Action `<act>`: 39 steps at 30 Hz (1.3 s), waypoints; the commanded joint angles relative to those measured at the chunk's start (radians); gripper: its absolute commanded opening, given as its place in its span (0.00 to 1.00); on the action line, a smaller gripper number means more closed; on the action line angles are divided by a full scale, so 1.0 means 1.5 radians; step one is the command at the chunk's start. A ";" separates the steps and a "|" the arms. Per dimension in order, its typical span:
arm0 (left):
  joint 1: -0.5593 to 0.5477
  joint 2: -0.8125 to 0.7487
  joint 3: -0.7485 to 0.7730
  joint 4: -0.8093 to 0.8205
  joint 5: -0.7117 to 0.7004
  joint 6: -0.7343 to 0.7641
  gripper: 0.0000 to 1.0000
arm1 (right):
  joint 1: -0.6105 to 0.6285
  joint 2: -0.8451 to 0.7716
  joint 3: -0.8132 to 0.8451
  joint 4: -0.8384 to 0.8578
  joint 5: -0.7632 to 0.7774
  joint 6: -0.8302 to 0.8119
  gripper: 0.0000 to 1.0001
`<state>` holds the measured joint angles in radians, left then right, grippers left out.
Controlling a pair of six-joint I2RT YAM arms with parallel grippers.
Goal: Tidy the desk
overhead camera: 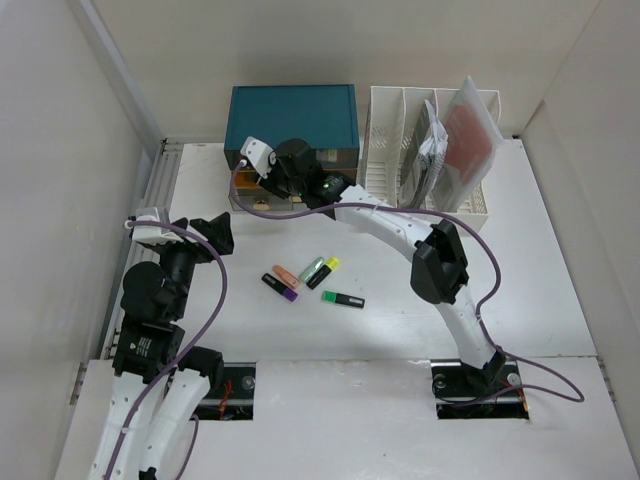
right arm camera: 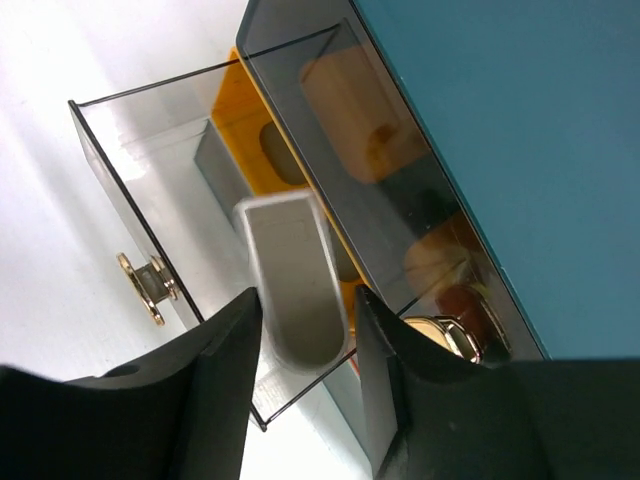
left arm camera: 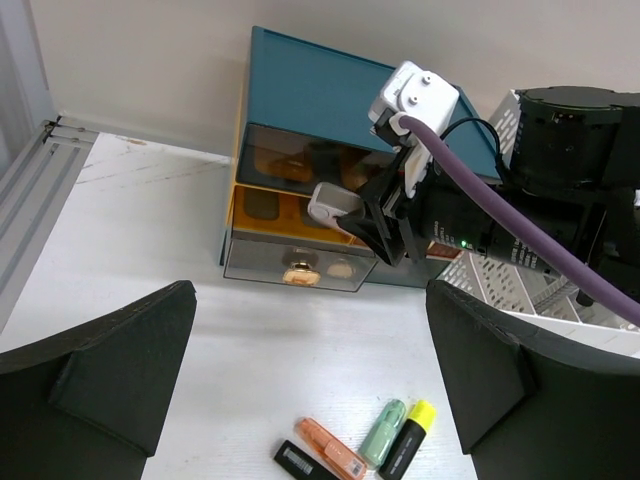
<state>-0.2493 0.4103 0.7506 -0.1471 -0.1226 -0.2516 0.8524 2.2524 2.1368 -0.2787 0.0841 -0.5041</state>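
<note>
The white desk (overhead camera: 540, 260) holds several highlighters in its middle: orange (overhead camera: 285, 274), purple-capped black (overhead camera: 280, 287), mint (overhead camera: 314, 268), yellow (overhead camera: 324, 273) and green (overhead camera: 343, 299). My right gripper (right arm camera: 305, 330) is at the teal drawer cabinet (overhead camera: 292, 115). It is opening around a white rounded oblong object (right arm camera: 295, 280), just over the pulled-out lower drawer (right arm camera: 130, 170) with its gold knob (right arm camera: 150, 288). The left wrist view shows that object (left arm camera: 330, 205) too. My left gripper (left arm camera: 310, 400) is open and empty above the desk at the left, short of the highlighters.
A white slotted file rack (overhead camera: 400, 130) with papers and a red-brown folder (overhead camera: 468, 135) stands right of the cabinet. An aluminium rail (overhead camera: 160, 190) runs along the desk's left edge. The right arm's purple cable (left arm camera: 500, 210) hangs near the cabinet front.
</note>
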 commanded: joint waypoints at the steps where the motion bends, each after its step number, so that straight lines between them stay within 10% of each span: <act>1: -0.003 0.000 0.003 0.027 -0.009 0.002 0.99 | 0.006 -0.006 0.029 0.043 -0.002 -0.001 0.48; 13: -0.003 0.018 -0.003 0.027 -0.009 0.002 0.99 | 0.006 -0.069 -0.009 0.023 -0.024 0.033 0.50; 16: -0.003 0.054 -0.003 0.034 0.011 -0.012 0.98 | 0.006 -0.142 -0.050 0.015 -0.069 0.048 0.37; 18: -0.003 0.073 -0.009 0.044 0.045 -0.028 0.97 | 0.006 -0.214 -0.104 -0.001 -0.094 0.064 0.08; 23: 0.040 0.175 -0.017 0.099 0.158 -0.095 0.45 | -0.006 -0.361 -0.229 -0.043 -0.133 0.078 0.00; 24: 0.046 0.188 -0.027 0.111 0.173 -0.125 0.38 | -0.006 -0.388 -0.284 -0.043 -0.151 0.064 0.02; 25: 0.047 0.199 -0.034 0.123 0.192 -0.145 0.33 | -0.016 -0.440 -0.316 -0.037 -0.173 0.064 0.35; 28: 0.047 0.244 -0.076 0.191 0.222 -0.222 0.21 | -0.042 -0.547 -0.446 0.020 -0.196 0.064 0.83; 31: 0.047 0.316 -0.120 0.282 0.231 -0.269 0.17 | -0.087 -0.596 -0.496 0.040 -0.250 0.064 0.94; 34: 0.040 0.401 -0.135 0.369 0.231 -0.300 0.05 | -0.139 -0.621 -0.511 0.031 -0.327 0.085 0.83; 39: 0.027 0.502 -0.108 0.406 0.175 -0.309 0.00 | -0.197 -0.628 -0.525 0.025 -0.438 0.124 0.18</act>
<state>-0.1974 1.1324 0.5484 0.3252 0.1715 -0.6785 0.5789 1.3235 1.3560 -0.2798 -0.4221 -0.3637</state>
